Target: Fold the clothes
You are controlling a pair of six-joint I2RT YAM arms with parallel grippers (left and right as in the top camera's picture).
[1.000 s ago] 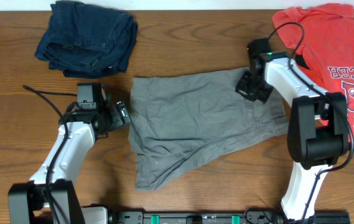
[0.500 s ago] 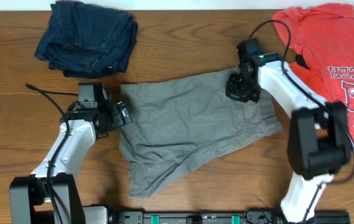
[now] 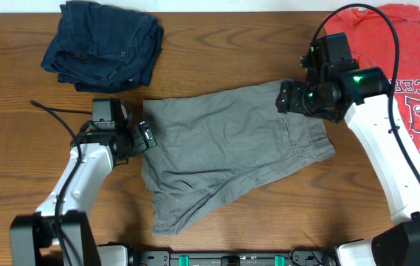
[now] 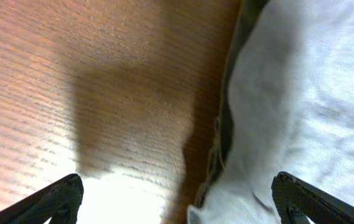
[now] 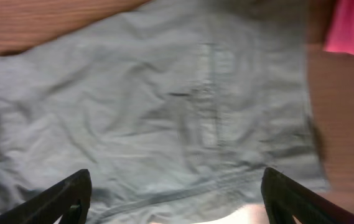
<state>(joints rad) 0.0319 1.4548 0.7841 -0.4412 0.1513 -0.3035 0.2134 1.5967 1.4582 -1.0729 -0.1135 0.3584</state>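
Beside shorts (image 3: 232, 148) edge: left claw (image 3: 149, 134) spread, over table (image 3: 18, 148) | right claw (image 3: 284, 98) spread, seemingly above opposite edge

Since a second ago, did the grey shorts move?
Yes. The grey shorts slid left, away from the red T-shirt, which stayed put.

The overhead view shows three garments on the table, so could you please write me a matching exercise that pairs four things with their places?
Things:
1. grey shorts
2. navy denim piece
3. red T-shirt
4. left gripper

Places:
A. far right of the table
B. at the shorts' left edge
C. far left of the table
D. spread out in the middle

Pairs: 1-D, 2-C, 3-A, 4-B
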